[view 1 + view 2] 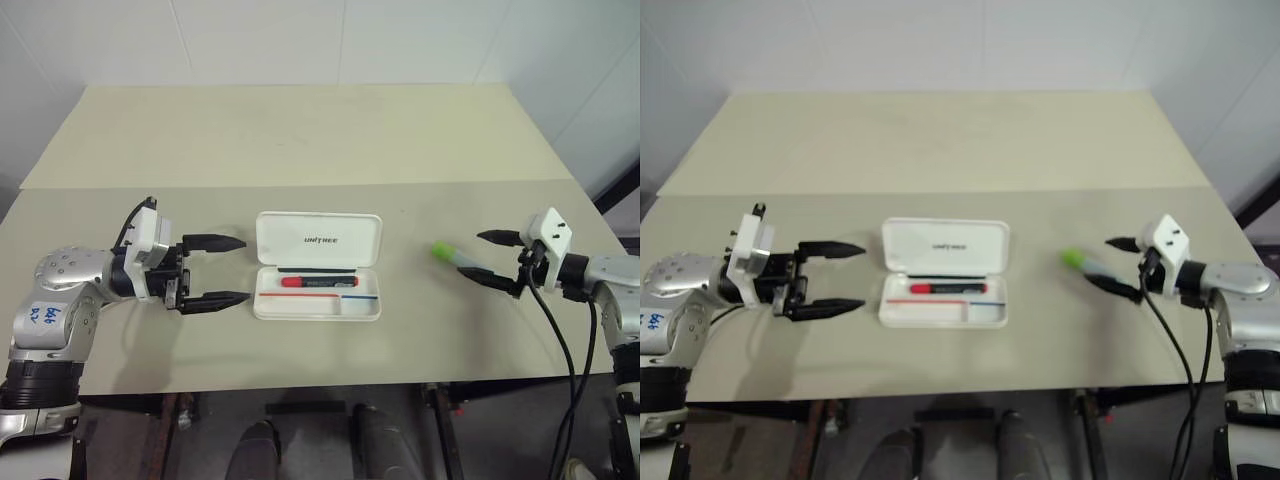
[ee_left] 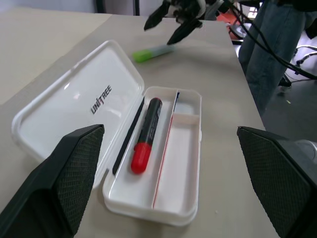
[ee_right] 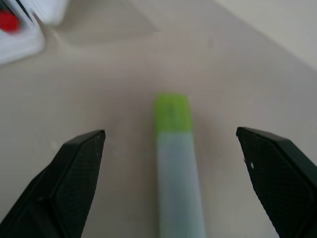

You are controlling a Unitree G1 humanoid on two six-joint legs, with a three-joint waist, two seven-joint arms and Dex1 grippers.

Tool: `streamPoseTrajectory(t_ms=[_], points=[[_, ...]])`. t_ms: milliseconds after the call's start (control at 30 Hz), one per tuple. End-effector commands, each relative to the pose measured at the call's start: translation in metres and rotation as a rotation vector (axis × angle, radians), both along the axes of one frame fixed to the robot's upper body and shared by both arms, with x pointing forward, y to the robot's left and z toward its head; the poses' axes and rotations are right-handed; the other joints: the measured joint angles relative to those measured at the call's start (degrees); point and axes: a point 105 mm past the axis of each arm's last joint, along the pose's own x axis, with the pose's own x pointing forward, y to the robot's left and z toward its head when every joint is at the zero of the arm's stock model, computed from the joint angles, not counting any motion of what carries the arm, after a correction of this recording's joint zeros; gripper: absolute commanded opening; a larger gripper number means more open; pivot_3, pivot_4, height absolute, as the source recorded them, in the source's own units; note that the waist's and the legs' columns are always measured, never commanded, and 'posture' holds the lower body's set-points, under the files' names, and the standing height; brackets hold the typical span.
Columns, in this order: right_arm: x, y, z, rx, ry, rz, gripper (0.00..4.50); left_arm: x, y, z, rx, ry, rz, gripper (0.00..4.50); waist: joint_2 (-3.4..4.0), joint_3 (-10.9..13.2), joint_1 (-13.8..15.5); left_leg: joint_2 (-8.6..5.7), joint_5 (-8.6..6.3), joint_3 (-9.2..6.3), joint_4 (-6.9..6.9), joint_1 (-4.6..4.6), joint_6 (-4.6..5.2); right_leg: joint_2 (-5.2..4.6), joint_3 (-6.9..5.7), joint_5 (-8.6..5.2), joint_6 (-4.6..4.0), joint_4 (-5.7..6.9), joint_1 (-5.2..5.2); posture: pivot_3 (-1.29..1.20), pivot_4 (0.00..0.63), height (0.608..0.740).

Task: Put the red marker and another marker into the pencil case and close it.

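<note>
Red marker (image 1: 318, 282) in pencil case (image 1: 318, 240)

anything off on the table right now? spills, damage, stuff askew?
Nothing stands out. The pencil case lies open and square on the table, intact, with the red marker lying straight in its tray. The green-capped marker lies on the table by the open right gripper, not yet in the case. The left gripper is open beside the case.
</note>
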Motion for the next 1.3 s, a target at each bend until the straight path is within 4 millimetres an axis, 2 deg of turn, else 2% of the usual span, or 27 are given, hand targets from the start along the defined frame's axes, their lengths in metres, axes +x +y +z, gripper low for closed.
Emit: streamPoseTrajectory(t_ms=[33,233,267,333,600,800,900,967,1100,1167,1300], points=[[0.006,-0.003,0.001,-0.028,-0.022,-0.002,4.46,-0.004,-0.006,0.013,-0.009,-0.047,-0.041,4.5,0.0,0.0,-0.4,0.0,0.0,0.0,0.0,0.0,0.0,0.0,0.0,0.07,0.14,0.0,0.0,0.0,0.15,0.74],[0.016,-0.007,-0.016,-0.011,0.036,-0.032,4.46,-0.006,-0.007,0.019,-0.004,-0.058,-0.046,4.5,0.01,0.0,-0.7,0.0,0.0,-0.01,-0.01,0.0,0.0,0.0,0.0,0.08,0.16,-0.01,0.01,0.0,0.15,0.74],[0.017,-0.007,-0.018,-0.008,0.047,-0.034,4.29,-0.007,-0.007,0.02,-0.004,-0.06,-0.045,4.5,0.01,0.0,-0.7,0.0,0.0,0.0,-0.01,0.01,0.0,0.0,0.0,0.08,0.16,-0.01,0.02,0.0,0.15,0.74],[0.017,-0.007,-0.021,0.008,0.07,-0.029,3.84,-0.007,-0.007,0.021,-0.005,-0.062,-0.044,4.5,0.01,0.0,-0.7,0.0,0.0,0.0,-0.01,0.01,-0.01,0.0,0.0,0.08,0.16,0.0,0.02,0.0,0.15,0.74],[0.016,0.007,-0.017,0.043,0.062,0.052,1.1,-0.008,-0.007,0.023,-0.01,-0.065,-0.046,4.5,0.01,0.0,-0.8,-0.01,0.01,-0.01,0.05,0.05,-0.01,0.0,0.01,0.11,0.21,0.0,0.09,0.0,0.15,0.74],[0.018,0.011,-0.007,0.013,0.009,0.069,1.11,-0.007,-0.006,0.021,-0.007,-0.063,-0.048,4.5,0.02,0.0,-0.7,0.0,0.01,-0.01,0.02,0.06,-0.02,0.01,0.01,0.11,0.2,0.02,0.07,0.0,0.15,0.74],[0.017,0.024,0.014,0.024,-0.064,0.129,1.11,-0.006,-0.002,0.022,-0.005,-0.068,-0.033,4.5,0.06,0.0,-0.7,-0.01,0.01,-0.01,0.01,0.05,-0.02,0.01,0.01,0.11,0.2,0.02,0.07,0.0,0.15,0.74],[0.013,0.042,0.035,0.022,-0.136,0.201,1.11,-0.004,0.006,0.021,0.0,-0.068,0.0,4.5,0.07,0.0,-0.8,0.0,0.01,-0.01,0.0,0.06,-0.02,0.01,0.01,0.11,0.2,0.05,0.06,0.0,0.15,0.74],[-0.004,0.078,0.059,0.027,-0.204,0.316,1.11,-0.004,0.02,0.017,0.014,-0.059,0.054,4.5,0.08,0.0,-0.6,0.0,0.01,-0.04,-0.02,0.05,-0.02,0.02,0.01,0.09,0.19,0.08,0.03,0.0,0.15,0.74],[-0.017,0.096,0.066,0.052,-0.21,0.367,1.11,-0.005,0.026,0.015,0.021,-0.054,0.077,4.5,0.08,0.0,-0.5,0.0,0.0,-0.05,-0.05,0.05,-0.03,0.01,0.0,0.05,0.19,0.08,0.03,0.0,0.15,0.74],[-0.045,0.137,0.065,0.082,-0.178,0.478,1.11,-0.007,0.035,0.011,0.03,-0.045,0.117,4.5,0.08,0.0,-0.2,0.0,-0.02,-0.08,-0.04,-0.01,-0.04,0.01,-0.01,0.03,0.18,0.07,0.0,0.0,0.15,0.74]])
